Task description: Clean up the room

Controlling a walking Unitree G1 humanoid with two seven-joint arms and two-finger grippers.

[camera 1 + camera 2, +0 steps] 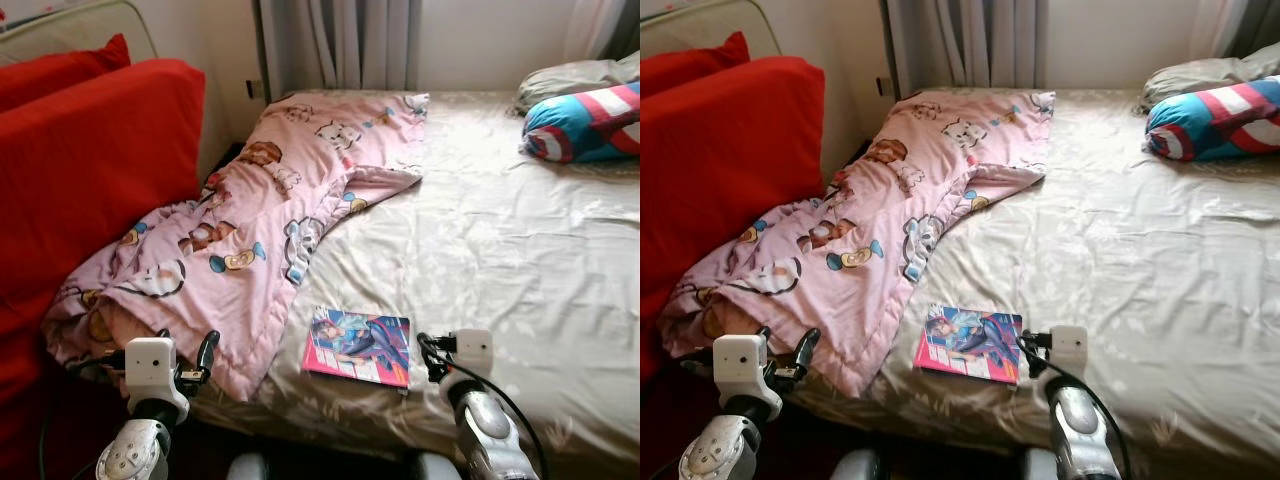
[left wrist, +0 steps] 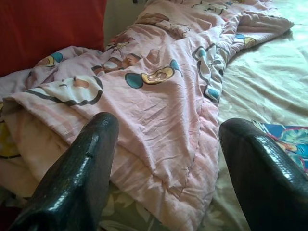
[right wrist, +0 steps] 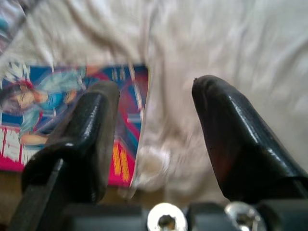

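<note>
Leftmost, two red cushions [image 1: 90, 160] are seen, plump and soft, stacked against a pale headboard [image 1: 90, 25]. One pink quilt [image 1: 270, 220], padded, crumpled and printed with cartoon animals, is spread from the cushions across the left part of the bed [image 1: 500, 260]. The bed is covered by a shiny cream sheet with a faint leaf pattern, lightly wrinkled. The left gripper [image 2: 163, 168] is held at the quilt's near corner with its two black fingers spread wide, nothing between them. One book [image 1: 360, 345], flat and rectangular with a glossy pink and blue illustrated cover, lies on the sheet near the front edge of the bed, just beside the quilt's hem. The right gripper [image 3: 154, 130] is poised over the book's right edge, fingers apart and empty. At the far right, two pillows are found: one grey [image 1: 575, 80], one round bolster [image 1: 585, 122] in blue, red and white. Grey curtains [image 1: 340, 45] hang behind the bed.
</note>
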